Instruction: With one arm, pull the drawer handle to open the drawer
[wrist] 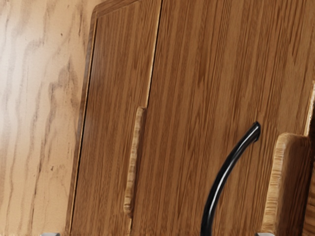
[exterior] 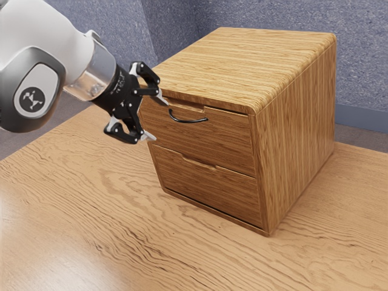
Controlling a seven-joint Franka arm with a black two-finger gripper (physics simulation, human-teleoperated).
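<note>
A wooden two-drawer cabinet (exterior: 291, 127) stands on the table. Its upper drawer (exterior: 209, 136) carries a thin black curved handle (exterior: 187, 119); the lower drawer (exterior: 209, 185) has none that I can see. Both drawer fronts sit flush with the cabinet face. My black gripper (exterior: 153, 118) hangs open just off the upper drawer's front, toward the exterior view's left of the handle, one fingertip high and one low, holding nothing. Up close in the wrist view, the black handle (wrist: 224, 179) curves across the upper drawer front (wrist: 206, 98), beside the lower drawer front (wrist: 110, 123).
The wood-grain table (exterior: 109, 224) stretches wide in front of the cabinet and to the exterior view's left. A grey wall (exterior: 364, 48) rises behind the cabinet. My white arm (exterior: 42, 66) comes in from the upper left.
</note>
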